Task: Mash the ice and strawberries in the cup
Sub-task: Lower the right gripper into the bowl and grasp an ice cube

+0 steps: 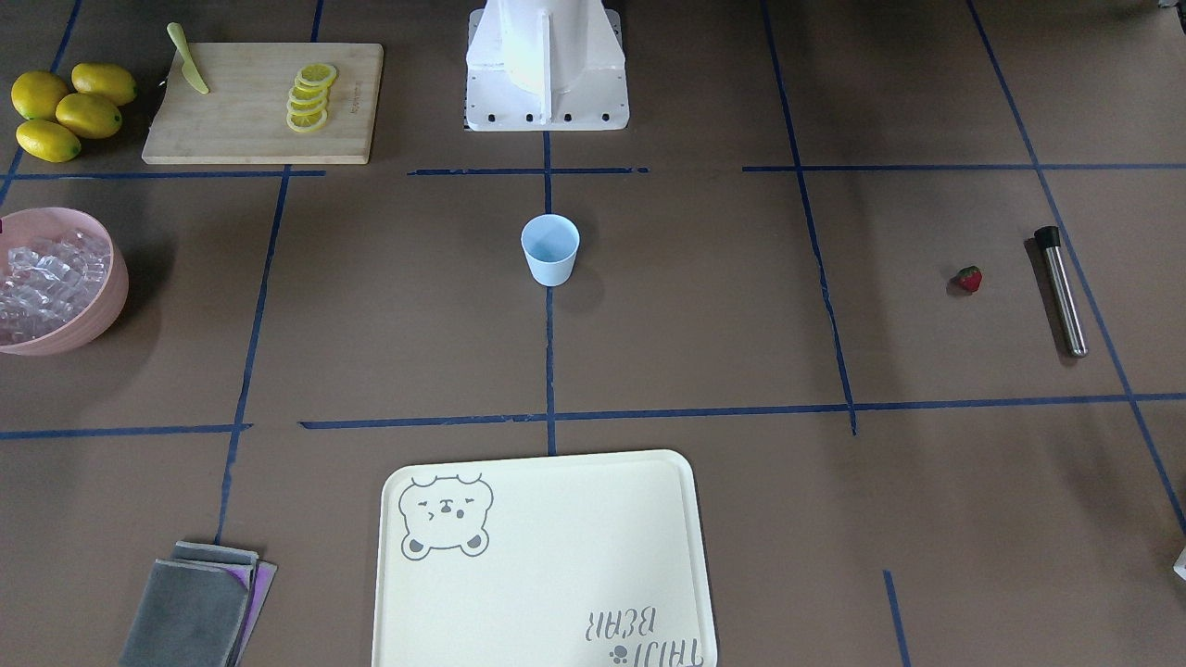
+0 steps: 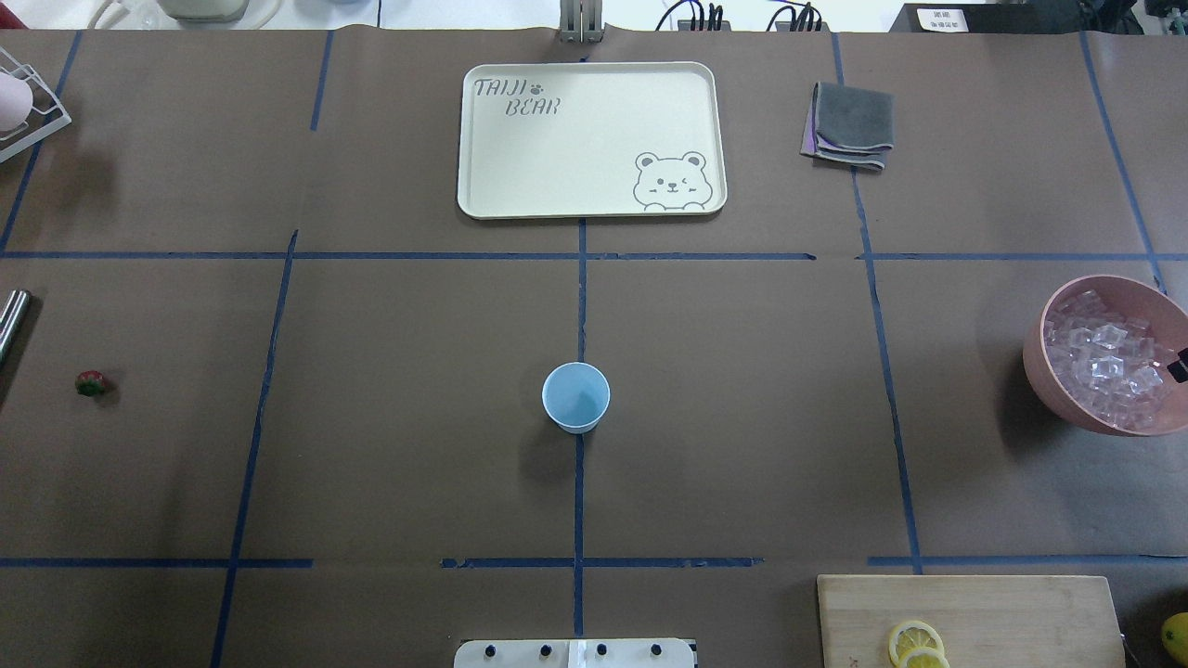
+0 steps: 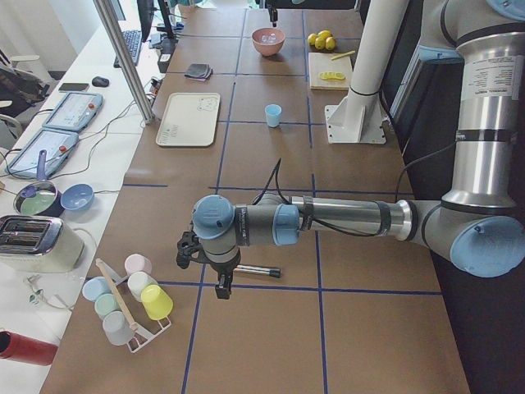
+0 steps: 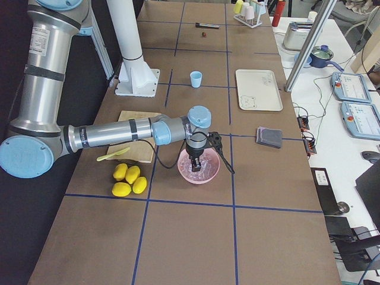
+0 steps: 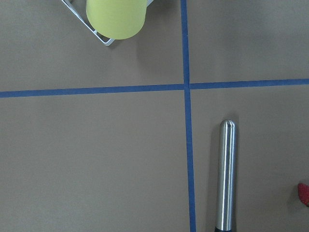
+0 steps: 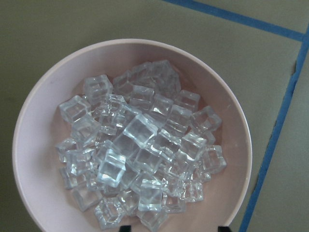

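Note:
The pale-blue cup (image 1: 549,248) stands upright at the table's middle; it also shows in the overhead view (image 2: 575,396). The strawberry (image 1: 969,278) lies alone on the robot's left side, next to a steel muddler (image 1: 1061,292). The ice (image 6: 140,154) fills a pink bowl (image 6: 34,121) on the robot's right. My right gripper (image 6: 174,228) hangs just above the ice, its two tips wide apart and empty. My left gripper (image 3: 221,286) hovers over the muddler (image 5: 226,174), with the strawberry's edge (image 5: 304,193) beside it; I cannot tell whether it is open or shut.
A cutting board (image 1: 262,102) with lemon slices, a yellow knife (image 1: 188,71) and whole lemons (image 1: 69,109) sit near the bowl. A cream tray (image 1: 542,556) and folded cloths (image 1: 199,607) lie at the far side. A cup rack (image 3: 127,300) stands past the muddler.

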{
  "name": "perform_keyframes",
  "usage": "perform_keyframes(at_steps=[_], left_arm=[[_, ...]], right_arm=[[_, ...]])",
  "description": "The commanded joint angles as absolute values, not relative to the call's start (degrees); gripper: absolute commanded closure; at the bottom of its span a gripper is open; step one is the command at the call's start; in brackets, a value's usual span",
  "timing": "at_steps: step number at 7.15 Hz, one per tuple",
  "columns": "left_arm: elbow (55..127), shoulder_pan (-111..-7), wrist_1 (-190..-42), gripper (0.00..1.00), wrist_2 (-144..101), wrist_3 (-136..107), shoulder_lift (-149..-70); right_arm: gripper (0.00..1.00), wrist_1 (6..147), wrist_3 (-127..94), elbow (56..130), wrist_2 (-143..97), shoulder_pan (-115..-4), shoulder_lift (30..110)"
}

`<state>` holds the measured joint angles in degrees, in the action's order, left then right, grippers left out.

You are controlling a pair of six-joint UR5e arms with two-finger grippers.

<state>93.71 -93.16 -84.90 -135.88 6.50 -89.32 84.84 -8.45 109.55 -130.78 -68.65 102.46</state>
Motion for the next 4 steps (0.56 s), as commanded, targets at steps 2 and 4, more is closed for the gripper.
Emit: perform_keyframes(at_steps=[2, 4], left_arm=[[93.9, -93.2, -84.9, 0.00, -135.9, 6.4, -89.3], [94.5, -93.2, -84.8, 0.00, -135.8, 6.3, -89.3]], right_arm=[[0.34, 84.6, -8.6, 107.9, -130.7, -65.1, 102.2], [0.34, 84.6, -8.5, 106.9, -130.5, -64.3, 102.1]])
